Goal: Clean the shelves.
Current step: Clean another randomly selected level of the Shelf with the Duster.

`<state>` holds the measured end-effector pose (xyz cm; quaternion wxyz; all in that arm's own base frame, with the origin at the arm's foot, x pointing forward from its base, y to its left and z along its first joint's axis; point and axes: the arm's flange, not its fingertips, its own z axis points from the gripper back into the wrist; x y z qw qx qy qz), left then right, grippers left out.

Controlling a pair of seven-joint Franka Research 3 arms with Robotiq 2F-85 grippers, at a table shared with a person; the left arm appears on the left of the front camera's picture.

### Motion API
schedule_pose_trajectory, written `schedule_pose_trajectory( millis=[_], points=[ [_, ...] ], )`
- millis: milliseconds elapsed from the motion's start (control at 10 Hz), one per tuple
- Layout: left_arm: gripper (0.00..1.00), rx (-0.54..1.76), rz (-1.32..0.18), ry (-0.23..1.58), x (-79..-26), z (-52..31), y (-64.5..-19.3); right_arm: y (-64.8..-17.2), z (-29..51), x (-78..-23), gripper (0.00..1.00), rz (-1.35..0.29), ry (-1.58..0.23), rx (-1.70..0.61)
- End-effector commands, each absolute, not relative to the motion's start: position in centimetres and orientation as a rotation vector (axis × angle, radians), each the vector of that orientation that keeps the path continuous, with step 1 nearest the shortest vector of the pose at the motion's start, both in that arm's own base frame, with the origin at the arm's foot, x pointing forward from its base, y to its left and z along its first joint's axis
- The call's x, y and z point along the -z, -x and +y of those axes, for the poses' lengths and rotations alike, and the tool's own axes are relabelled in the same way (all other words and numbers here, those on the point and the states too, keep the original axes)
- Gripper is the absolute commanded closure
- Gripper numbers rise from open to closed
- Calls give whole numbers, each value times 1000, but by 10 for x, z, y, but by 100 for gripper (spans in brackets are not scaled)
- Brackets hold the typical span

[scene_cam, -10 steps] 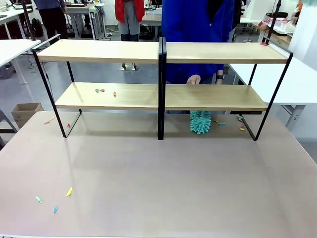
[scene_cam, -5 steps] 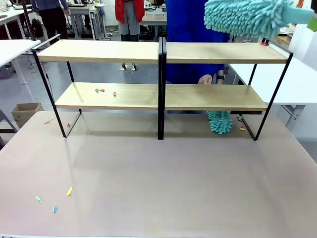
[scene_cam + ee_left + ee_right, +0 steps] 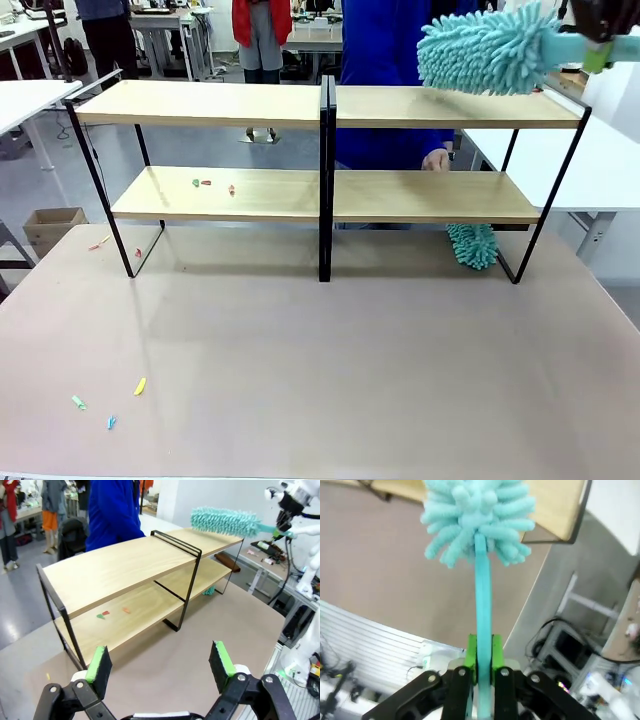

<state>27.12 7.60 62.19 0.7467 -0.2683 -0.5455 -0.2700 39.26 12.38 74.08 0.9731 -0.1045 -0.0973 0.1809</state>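
shelves sit at 12 o'clock on the bench, both boards level in the frame.

What changed: our teal duster is now down over the top board's right half, about 2 o'clock from the centre post. A second ago it wasn't in frame, and half a second ago it hung higher. We can't tell whether the fluff touches the wood yet. We read this as the top-board wipe about to start, with nothing cleaned on our side so far.

right claw is clamped on the duster handle. left claw is spread wide and empty, back over the bench off the shelves' left end.

The coloured scraps on the lower board, 9 o'clock of the post, haven't moved, so that half is untouched. The bench scraps at 7 o'clock are in the same place too.

The person's hand is behind the lower board. Their second duster has slid from near the post to the right leg, at 3 o'clock. The scraps that lay there earlier are gone from view; we can't tell if they're swept or just covered.
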Motion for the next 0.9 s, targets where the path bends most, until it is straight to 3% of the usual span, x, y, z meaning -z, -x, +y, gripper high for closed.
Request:
schedule_pose_trajectory(
  millis=[0,600,800],
  points=[
    [0,592,-1194,594,-622,76,-271,-421,127,-751,87,-118,220,-271],
    [0,592,-1194,594,-622,76,-271,-444,93,-735,87,16,314,126],
    [0,592,-1194,594,-622,76,-271,-445,85,-736,87,-106,387,240]
  ],
)
